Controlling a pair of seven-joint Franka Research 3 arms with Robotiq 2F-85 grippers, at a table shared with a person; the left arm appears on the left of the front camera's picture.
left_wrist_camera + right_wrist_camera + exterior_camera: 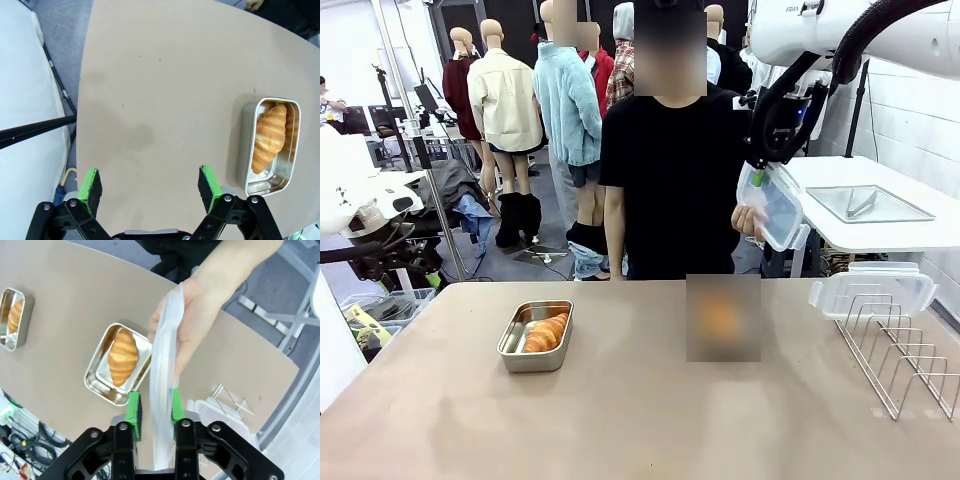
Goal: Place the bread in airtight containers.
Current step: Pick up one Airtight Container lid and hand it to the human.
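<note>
Right gripper (154,407) high above the table (75,290), pads flanking a clear lid (162,355) also held by the person's hand (195,335); pinching or loose, cannot tell. Left gripper (150,187) wide open over bare table. One croissant (122,357) lying in the nearer steel tin (92,380), a second croissant (16,315) in the farther tin (30,302).

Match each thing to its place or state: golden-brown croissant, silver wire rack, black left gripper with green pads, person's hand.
1. golden-brown croissant
2. silver wire rack
3. black left gripper with green pads
4. person's hand

A. open above the bare brown table
B. holding a clear plastic lid
C. inside a rectangular steel tin
D. beside a second clear lid

Pairs: 1-C, 2-D, 3-A, 4-B.
</note>
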